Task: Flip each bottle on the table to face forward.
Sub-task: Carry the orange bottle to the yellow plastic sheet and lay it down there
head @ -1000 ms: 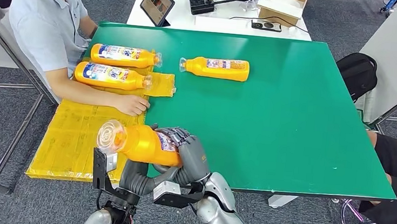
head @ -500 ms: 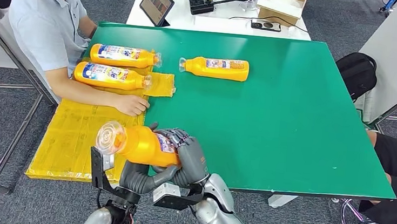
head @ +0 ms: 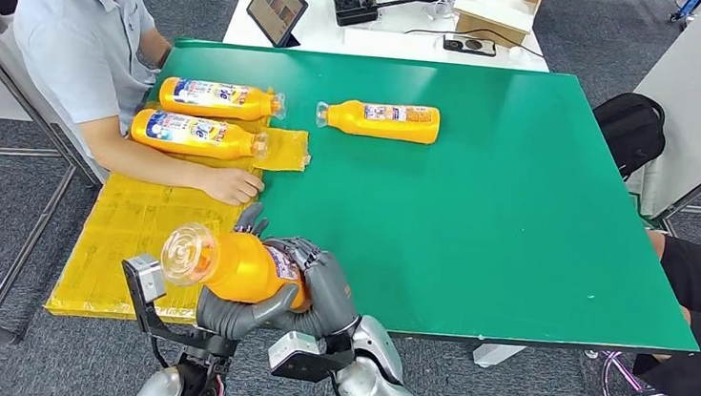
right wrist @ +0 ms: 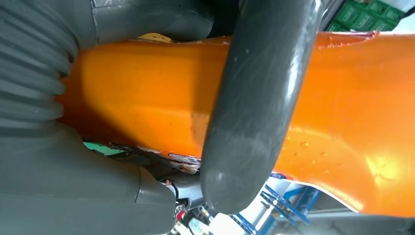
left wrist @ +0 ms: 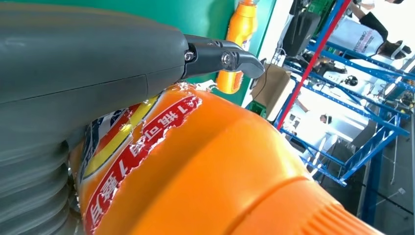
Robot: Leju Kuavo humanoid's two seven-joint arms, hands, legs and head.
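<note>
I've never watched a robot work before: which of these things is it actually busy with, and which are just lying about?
Part of the job:
held bottle, gripped by left hand and right hand
lone bottle
two bottles on the yellow sheet

Just lying about:
tablet
cardboard box
black backpack

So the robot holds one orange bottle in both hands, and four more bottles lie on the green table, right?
Not quite. Both the left hand and the right hand grip the held bottle, but the head view shows three bottles lying on the table, not four: two bottles near the person and the far bottle.
</note>
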